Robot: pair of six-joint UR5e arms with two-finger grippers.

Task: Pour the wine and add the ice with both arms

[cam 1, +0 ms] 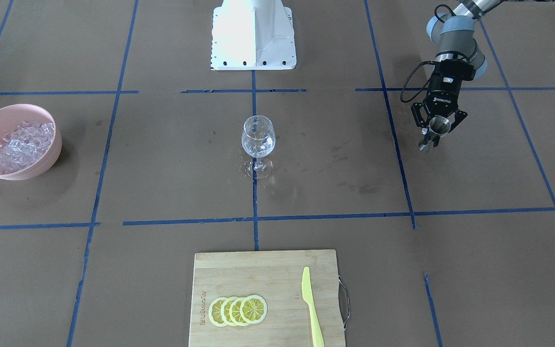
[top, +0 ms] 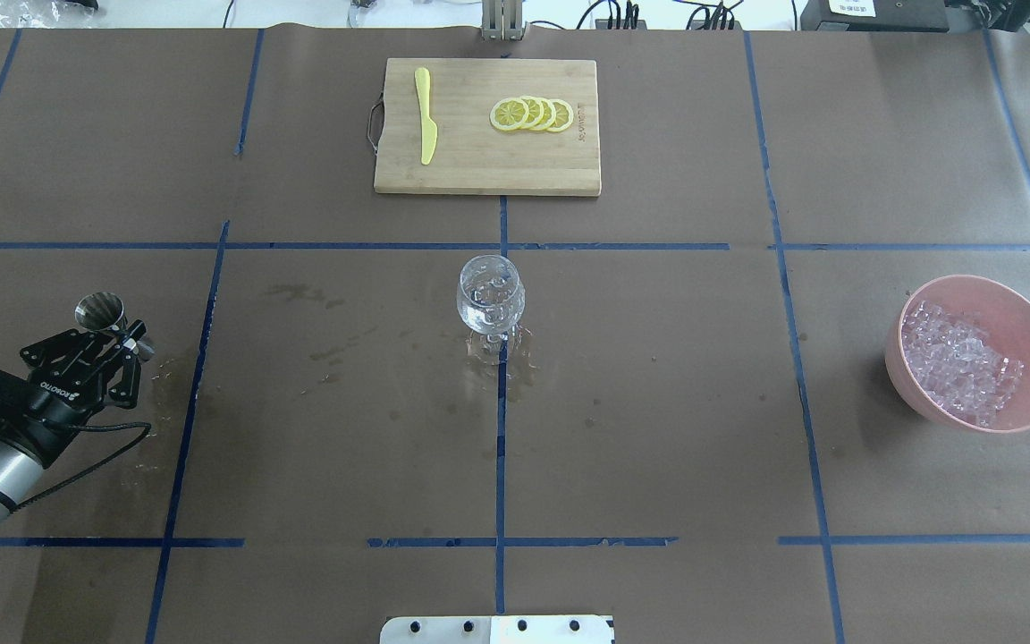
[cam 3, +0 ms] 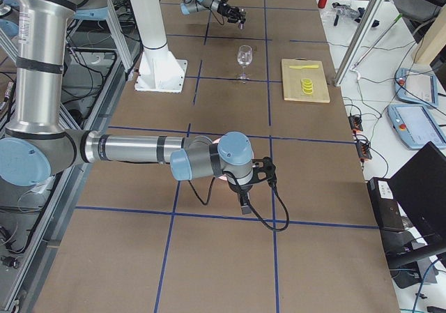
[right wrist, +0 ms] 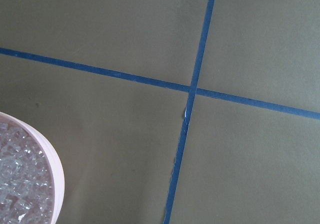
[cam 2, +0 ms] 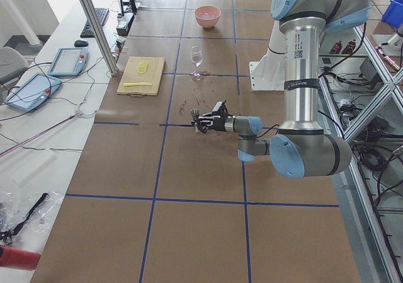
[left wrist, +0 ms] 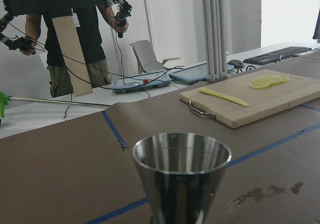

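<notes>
Jigger in left end effector

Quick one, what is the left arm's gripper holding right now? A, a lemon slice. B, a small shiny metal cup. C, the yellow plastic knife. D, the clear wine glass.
B: the small shiny metal cup sits between the jaws of the left gripper, while the yellow plastic knife lies on the wooden cutting board and the clear wine glass stands alone.

Polished steel jigger, clear glossy wine glass, matt brown paper tabletop, pale wooden board
</notes>
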